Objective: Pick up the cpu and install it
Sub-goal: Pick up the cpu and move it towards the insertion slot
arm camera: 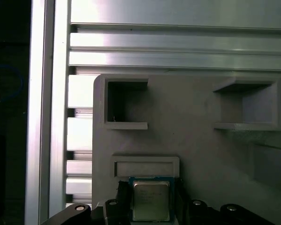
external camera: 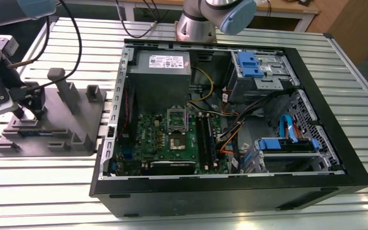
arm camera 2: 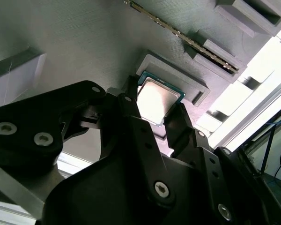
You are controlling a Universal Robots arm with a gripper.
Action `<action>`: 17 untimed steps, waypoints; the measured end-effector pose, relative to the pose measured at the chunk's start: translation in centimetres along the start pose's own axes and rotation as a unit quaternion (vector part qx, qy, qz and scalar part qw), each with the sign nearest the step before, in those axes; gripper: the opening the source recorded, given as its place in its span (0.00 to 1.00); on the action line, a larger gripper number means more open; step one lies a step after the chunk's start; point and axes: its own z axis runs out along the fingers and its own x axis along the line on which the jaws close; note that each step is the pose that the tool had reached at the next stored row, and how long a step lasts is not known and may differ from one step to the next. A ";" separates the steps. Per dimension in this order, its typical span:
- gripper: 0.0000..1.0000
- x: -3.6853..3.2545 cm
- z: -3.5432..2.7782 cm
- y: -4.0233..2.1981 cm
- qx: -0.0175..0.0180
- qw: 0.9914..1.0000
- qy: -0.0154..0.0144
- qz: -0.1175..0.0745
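Observation:
The cpu, a small flat square chip with a shiny silver top and green edge, lies at a raised pocket of the grey fixture. It also appears in the first wrist view, cpu. My gripper stands over the fixture at the exterior view's left. Its black fingers press against two opposite edges of the chip, gripper shut on it, gripper. Whether the chip is lifted off the fixture cannot be told.
The open computer case lies at the exterior view's right, with the green motherboard and its open socket inside. A memory stick stands in a slot of the fixture. A second arm's base stands behind the case.

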 end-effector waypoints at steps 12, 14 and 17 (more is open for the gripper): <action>0.47 0.14 -0.05 0.02 0.000 1.000 0.000 0.000; 0.47 0.13 -0.04 0.04 0.000 1.000 0.000 0.000; 0.47 0.14 -0.05 0.09 0.000 1.000 0.000 0.000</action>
